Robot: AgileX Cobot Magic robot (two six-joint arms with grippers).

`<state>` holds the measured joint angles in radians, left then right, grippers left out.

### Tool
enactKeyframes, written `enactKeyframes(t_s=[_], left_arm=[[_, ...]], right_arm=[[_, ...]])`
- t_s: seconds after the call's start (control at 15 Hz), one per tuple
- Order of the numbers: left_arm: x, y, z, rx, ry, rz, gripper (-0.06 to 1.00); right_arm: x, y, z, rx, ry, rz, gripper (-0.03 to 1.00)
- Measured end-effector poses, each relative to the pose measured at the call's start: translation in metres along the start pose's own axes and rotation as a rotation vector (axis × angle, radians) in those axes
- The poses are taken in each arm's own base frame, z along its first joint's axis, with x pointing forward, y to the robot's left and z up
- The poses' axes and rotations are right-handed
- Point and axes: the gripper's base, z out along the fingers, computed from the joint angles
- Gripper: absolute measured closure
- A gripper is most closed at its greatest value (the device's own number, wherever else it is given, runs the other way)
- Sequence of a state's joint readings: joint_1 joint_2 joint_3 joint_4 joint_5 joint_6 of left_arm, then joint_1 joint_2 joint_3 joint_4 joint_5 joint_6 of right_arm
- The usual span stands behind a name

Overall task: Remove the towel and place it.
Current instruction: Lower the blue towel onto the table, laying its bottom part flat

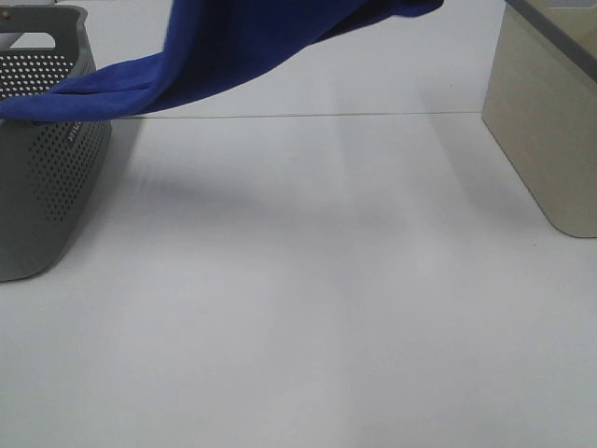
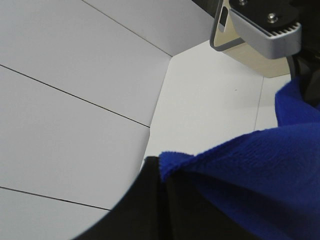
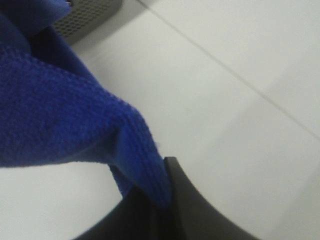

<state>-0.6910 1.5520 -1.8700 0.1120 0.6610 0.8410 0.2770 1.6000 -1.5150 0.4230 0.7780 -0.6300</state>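
The towel (image 1: 233,47) is held up off the tabletop (image 1: 308,308), its low end trailing across the top of the grey basket (image 1: 47,187) while the rest slopes upward away from the basket. The left pincer (image 2: 162,187) and right pincer (image 3: 167,202) are both closed tight on towel edges

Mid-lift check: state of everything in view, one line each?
towel: raised in the air, one end on the grey basket.
grey basket: upright, towel end across its rim.
beige bin: upright, no towel on it.
left hand: shut on the towel.
right hand: shut on the towel.
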Motion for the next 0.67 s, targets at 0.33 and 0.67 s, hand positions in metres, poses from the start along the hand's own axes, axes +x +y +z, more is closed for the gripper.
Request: enactKeyframes(t_s=[0.33,0.67], left_arm=[[-0.002,0.011,0.0,-0.103,-0.043,0.034,0.94],[0.014,0.022,0.001,-0.15,-0.006,0.03,0.94]], right_arm=[[-0.048,-0.024,-0.049,0.303,-0.102,-0.149,0.95],[-0.055,-0.031,-0.057,0.39,-0.126,-0.218,0.95]])
